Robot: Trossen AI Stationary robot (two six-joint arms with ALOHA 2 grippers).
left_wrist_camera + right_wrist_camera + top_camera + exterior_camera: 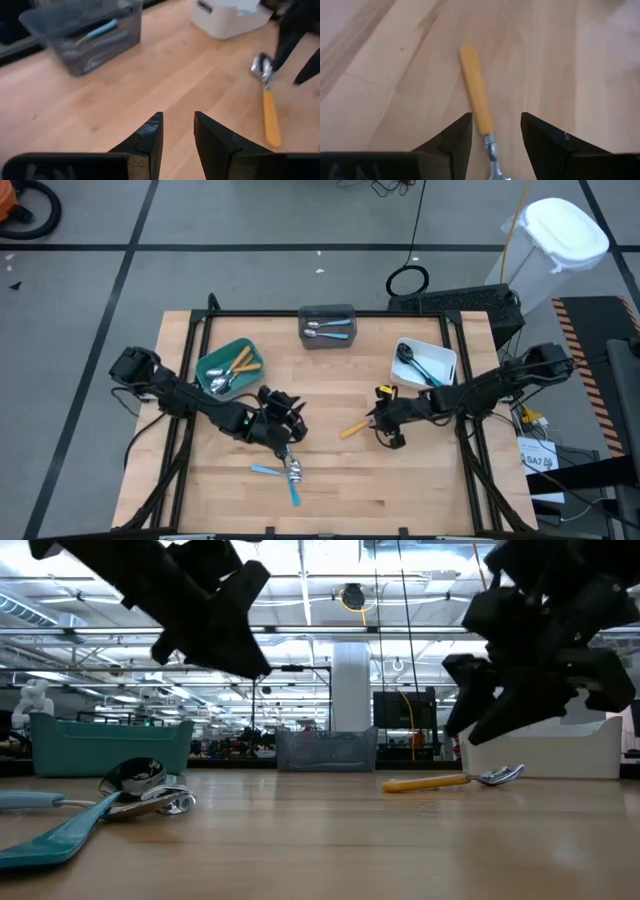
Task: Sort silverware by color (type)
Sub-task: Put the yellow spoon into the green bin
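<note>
An orange-handled spoon [353,429] lies flat on the wooden table right of centre, its silver head [262,65] toward my right gripper. My right gripper [495,116] hovers open just above it, one finger on each side of the spoon's neck [490,142], not touching. My left gripper [177,116] hangs open over bare wood at mid-table [285,425], nothing between its fingers. Three blue-handled pieces [268,470] [294,488] lie near the front edge, below my left gripper, their silver heads [140,785] together.
A teal bin [228,368] at the left holds orange-handled pieces. A grey bin [327,327] at the far middle holds blue-handled ones. A white bin [425,362] at the right holds black-headed ones. Bare wood lies between the two arms.
</note>
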